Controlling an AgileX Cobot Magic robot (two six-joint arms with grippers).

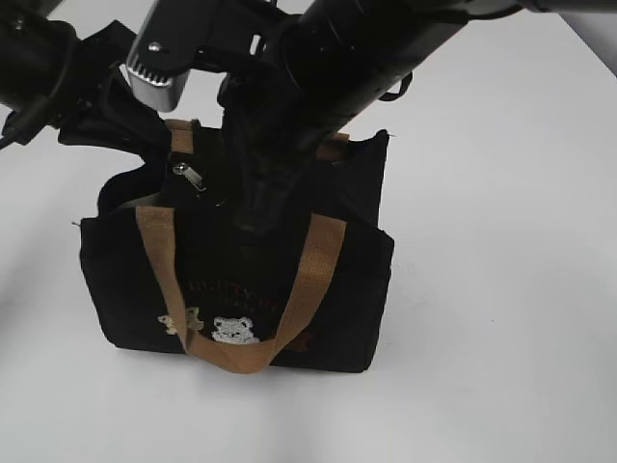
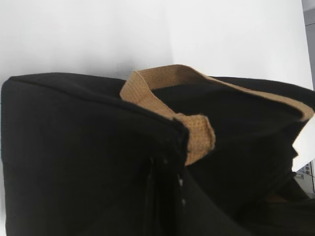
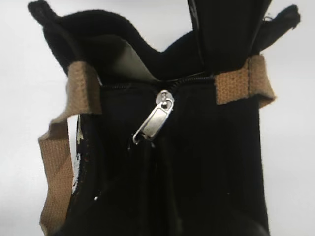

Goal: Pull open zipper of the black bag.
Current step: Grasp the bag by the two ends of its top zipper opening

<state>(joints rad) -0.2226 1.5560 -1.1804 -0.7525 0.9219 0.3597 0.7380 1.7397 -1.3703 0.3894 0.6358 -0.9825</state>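
Note:
The black bag (image 1: 347, 280) stands on the table, its bears facing the exterior view. Its silver zipper (image 1: 189, 176) pull lies on the top, left of centre. My right gripper (image 1: 229, 201) comes down from the upper right onto the bag's top. In the right wrist view the dark fingers are shut, meeting at the lower end of the zipper (image 3: 155, 120) tab. My left gripper (image 2: 167, 184) is shut on the black bag's (image 2: 74, 147) top edge, beside the end of a tan handle (image 2: 197, 137).
The front tan handle (image 1: 299, 289) hangs in a loop over the bag's face. White table (image 1: 501, 289) surrounds the bag on all sides. Both arms crowd the space above the bag's top.

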